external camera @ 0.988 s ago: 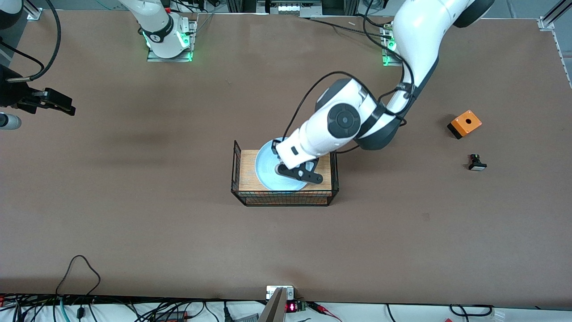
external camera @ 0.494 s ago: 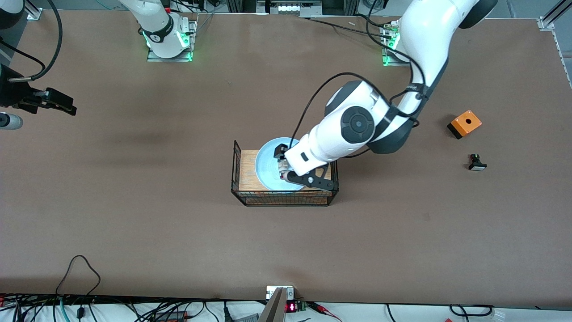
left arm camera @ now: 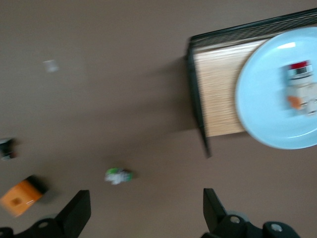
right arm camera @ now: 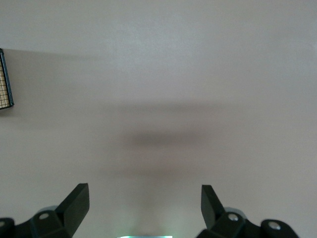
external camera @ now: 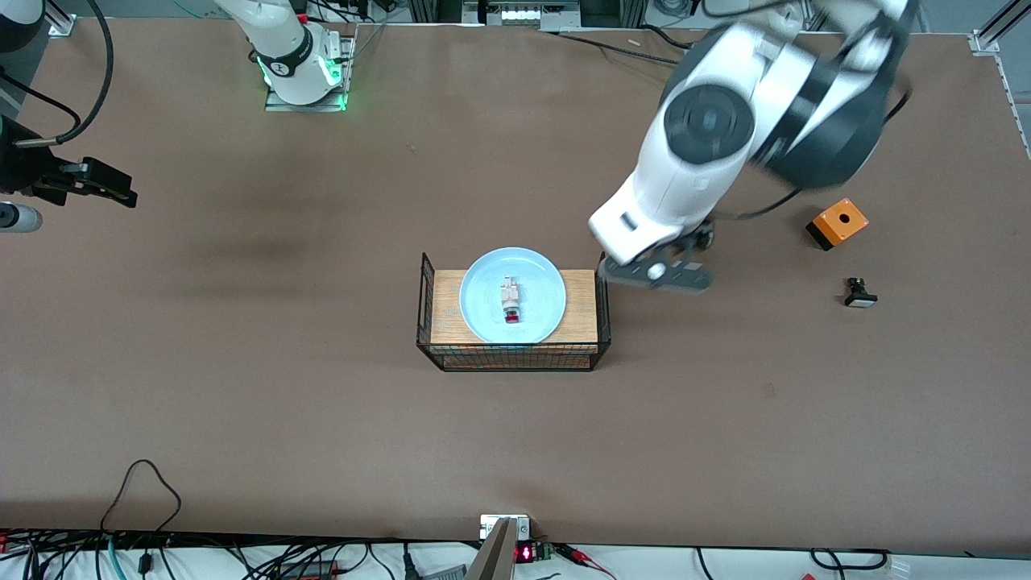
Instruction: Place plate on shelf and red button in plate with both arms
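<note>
The pale blue plate [external camera: 512,295] lies on a wooden board inside a black wire basket [external camera: 512,354] at mid-table. The red button [external camera: 510,302] lies on the plate, its red cap toward the front camera. My left gripper [external camera: 656,274] is open and empty, up in the air over the table beside the basket, toward the left arm's end. The left wrist view shows its fingers [left arm camera: 77,213] wide apart, with the plate [left arm camera: 267,99] and red button [left arm camera: 299,84] off to one side. My right gripper [external camera: 97,184] waits, open [right arm camera: 144,206], at the right arm's end.
An orange box [external camera: 838,221] and a black-and-white button [external camera: 859,293] lie toward the left arm's end of the table. A green-tipped button [left arm camera: 118,175] lies on the table under my left gripper, hidden by the arm in the front view. A basket corner [right arm camera: 5,79] edges the right wrist view.
My left gripper let go of the red button on the plate, then rose and swung away from the basket toward the left arm's end. The right arm has not moved.
</note>
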Tool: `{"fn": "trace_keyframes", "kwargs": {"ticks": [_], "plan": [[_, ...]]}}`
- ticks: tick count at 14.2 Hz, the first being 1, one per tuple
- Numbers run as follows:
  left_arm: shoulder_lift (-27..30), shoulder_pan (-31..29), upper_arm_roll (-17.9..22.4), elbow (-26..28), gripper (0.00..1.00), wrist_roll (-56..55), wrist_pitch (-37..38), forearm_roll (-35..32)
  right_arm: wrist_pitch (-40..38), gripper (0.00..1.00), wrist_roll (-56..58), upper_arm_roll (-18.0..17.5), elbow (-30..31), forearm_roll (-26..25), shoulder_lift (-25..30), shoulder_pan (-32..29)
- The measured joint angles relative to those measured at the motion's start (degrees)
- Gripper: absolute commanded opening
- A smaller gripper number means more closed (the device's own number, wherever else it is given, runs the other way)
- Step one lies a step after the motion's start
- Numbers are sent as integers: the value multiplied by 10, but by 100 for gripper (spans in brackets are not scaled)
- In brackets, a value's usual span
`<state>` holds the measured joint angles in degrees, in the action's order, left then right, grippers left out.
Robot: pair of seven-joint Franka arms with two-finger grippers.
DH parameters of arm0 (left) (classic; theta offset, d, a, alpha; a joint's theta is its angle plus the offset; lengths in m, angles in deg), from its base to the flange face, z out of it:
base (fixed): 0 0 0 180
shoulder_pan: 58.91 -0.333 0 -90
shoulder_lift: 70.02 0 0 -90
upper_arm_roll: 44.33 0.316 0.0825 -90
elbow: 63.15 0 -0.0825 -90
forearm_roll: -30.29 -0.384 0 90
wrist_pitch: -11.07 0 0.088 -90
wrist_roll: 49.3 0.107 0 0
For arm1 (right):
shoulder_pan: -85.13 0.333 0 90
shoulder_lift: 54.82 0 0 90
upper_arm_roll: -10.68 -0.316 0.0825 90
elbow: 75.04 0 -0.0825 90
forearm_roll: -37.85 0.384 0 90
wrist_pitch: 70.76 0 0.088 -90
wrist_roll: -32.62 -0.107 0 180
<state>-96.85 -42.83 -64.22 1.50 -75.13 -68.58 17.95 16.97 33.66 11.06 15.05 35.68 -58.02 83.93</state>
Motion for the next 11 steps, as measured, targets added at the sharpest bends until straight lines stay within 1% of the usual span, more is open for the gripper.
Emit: {"fn": "trace_keyframes", "kwargs": {"ticks": [2,5,7,9,11], "plan": [[31,-19,5,3,100,4,46,-16,8,100,0,0,0,0,0,0],[69,-81,16,37,100,76,52,-3,20,100,1,0,-1,0,3,0],[107,-117,43,95,100,126,19,31,20,100,1,0,-1,0,7,0],[155,-159,64,170,100,182,-39,71,20,100,1,0,-1,0,11,0],[204,-178,97,238,100,220,-83,92,20,100,1,-1,0,0,12,0]]}}
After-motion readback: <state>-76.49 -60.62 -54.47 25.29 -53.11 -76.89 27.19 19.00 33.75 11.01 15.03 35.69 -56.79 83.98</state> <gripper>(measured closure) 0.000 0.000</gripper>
